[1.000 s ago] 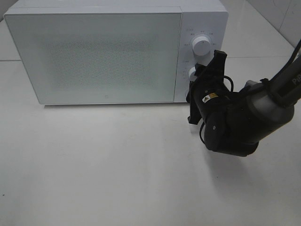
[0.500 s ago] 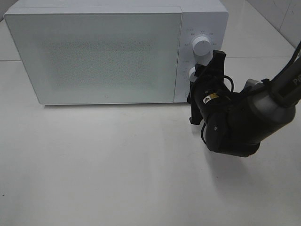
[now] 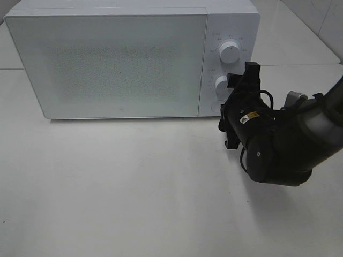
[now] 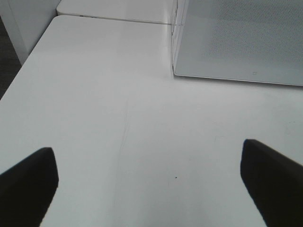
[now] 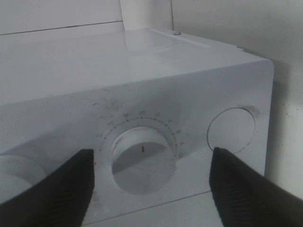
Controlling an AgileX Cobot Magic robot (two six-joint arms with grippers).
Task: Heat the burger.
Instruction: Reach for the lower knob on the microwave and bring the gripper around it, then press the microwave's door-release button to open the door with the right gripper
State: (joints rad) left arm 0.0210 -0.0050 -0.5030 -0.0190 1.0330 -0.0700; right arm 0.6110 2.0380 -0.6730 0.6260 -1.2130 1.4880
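At the control panel of the white microwave (image 3: pixel 230 16), my right gripper (image 5: pixel 150 158) sits with its jaws apart, 1 finger on each side of the lower dial (image 3: pixel 221 83) and a visible gap to the dial on both sides. It grips nothing. Over the bare white table (image 4: pixel 94 94) just beside the oven, my left gripper (image 4: pixel 147 158) hangs wide open and empty.

The burger shows in none of the 3 views. The frosted door (image 3: pixel 107 64) is shut and I cannot see through it, so the burger may be inside, but I cannot confirm that. If it is not, any turn of this dial would heat an empty oven.

The other risks sit close together. The dial is smooth and round, so an off-centre squeeze could slide off it and leave the setting untouched. A twist carried too far could overcook the bun and wilt the lettuce. The round button (image 5: pixel 231 130) lies just beside the dial, near 1 of my fingers. I take it for the door release, and a nudge there might pop the door. The upper dial (image 3: pixel 229 52) is also near enough to be bumped.
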